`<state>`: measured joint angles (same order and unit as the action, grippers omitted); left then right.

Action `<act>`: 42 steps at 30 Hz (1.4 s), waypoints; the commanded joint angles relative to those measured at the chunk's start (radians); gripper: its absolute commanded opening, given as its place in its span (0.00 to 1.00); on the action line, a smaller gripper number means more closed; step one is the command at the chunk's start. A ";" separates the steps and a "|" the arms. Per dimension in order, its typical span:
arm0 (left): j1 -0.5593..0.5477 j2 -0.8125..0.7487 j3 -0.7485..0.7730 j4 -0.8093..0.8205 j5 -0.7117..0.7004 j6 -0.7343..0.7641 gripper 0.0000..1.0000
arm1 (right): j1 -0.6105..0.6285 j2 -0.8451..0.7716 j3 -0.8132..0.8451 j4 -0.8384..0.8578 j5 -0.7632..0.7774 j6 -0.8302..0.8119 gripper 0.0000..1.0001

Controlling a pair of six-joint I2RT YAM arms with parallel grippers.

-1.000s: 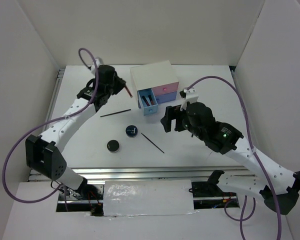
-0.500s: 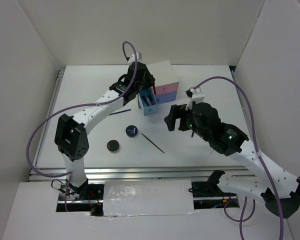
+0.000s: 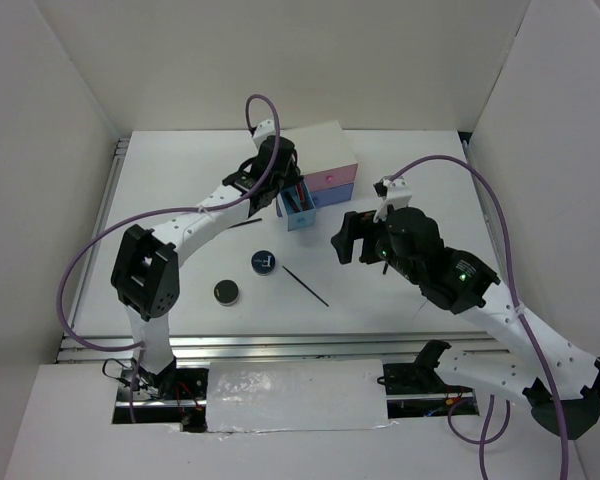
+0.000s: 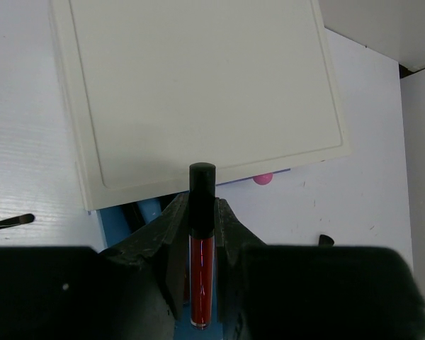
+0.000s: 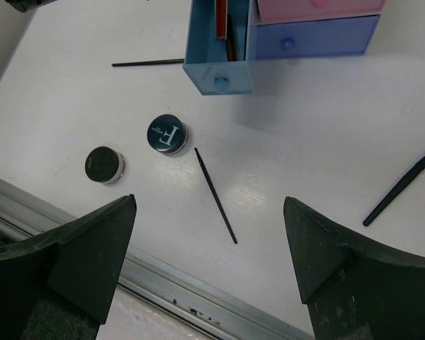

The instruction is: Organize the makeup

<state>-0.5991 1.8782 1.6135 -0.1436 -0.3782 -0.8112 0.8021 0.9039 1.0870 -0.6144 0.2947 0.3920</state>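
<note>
My left gripper (image 4: 202, 212) is shut on a red-brown makeup tube with a black cap (image 4: 201, 269), held over the open blue drawer (image 4: 117, 223) of the white box (image 4: 198, 92). In the top view the left gripper (image 3: 280, 190) is at that drawer (image 3: 302, 212). My right gripper (image 5: 209, 205) is open and empty above the table (image 3: 348, 240). Below it lie a round black compact with a white mark (image 5: 166, 134), a plain black compact (image 5: 103, 163) and a thin black stick (image 5: 214, 195). A red-brown pencil (image 5: 220, 18) lies in the open drawer (image 5: 219, 67).
Another thin black stick (image 5: 147, 62) lies left of the drawer. A black brush (image 5: 404, 184) lies at the right. The box also has a shut pink drawer (image 5: 319, 7) and a shut blue drawer (image 5: 315, 37). The table's metal front rail (image 5: 198, 290) runs close below.
My left arm has swung right from the back left of the table to the open blue drawer, carrying the red-brown tube. My right gripper has shifted slightly right.
</note>
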 commanded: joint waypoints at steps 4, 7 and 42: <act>-0.002 -0.056 -0.017 0.039 -0.019 0.020 0.37 | -0.006 0.006 0.010 0.013 0.000 -0.013 0.93; -0.002 -0.086 -0.021 0.035 -0.019 0.009 0.59 | -0.006 0.023 0.013 0.018 0.000 -0.013 0.93; 0.002 -1.258 -0.653 -0.625 -0.047 0.299 0.99 | -0.113 0.639 -0.050 0.611 0.146 0.450 0.00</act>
<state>-0.5983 0.6685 0.9985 -0.8536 -0.4843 -0.5739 0.7002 1.5330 0.9638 -0.0784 0.3733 0.8192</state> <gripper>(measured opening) 0.994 0.007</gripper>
